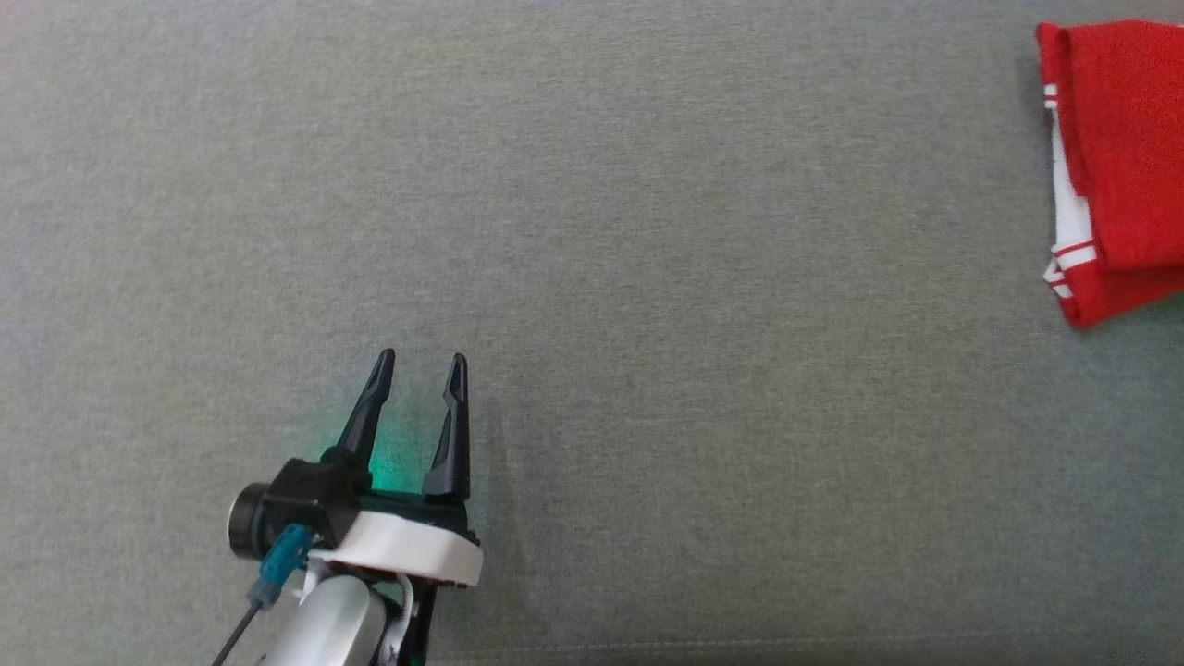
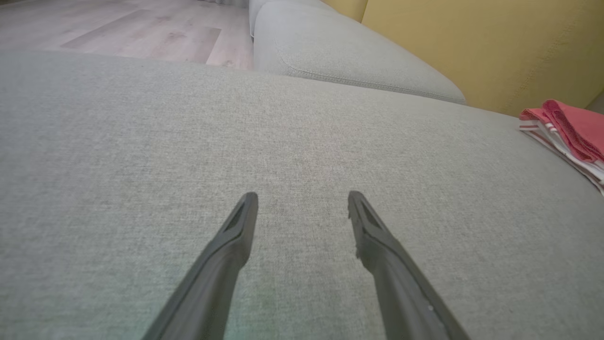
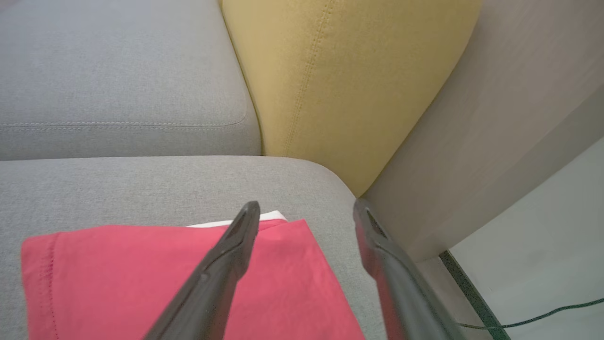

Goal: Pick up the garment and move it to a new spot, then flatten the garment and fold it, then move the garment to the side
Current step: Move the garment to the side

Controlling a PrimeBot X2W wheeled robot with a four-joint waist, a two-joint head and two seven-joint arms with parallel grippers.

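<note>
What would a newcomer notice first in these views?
The folded red garment with white trim, lying at the right edge of the grey sofa seat in the head view. Next, the yellow cushion beyond it in the right wrist view, where the right gripper hangs open over the garment's corner. The left gripper is open at lower left, over bare fabric.

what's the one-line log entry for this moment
step: garment at side | folded red garment: flat on grey sofa cushion | left gripper: open, empty | right gripper: open, over garment edge

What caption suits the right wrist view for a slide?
Open right gripper above the folded red garment at the end of the grey sofa seat, beside a yellow cushion.
</note>
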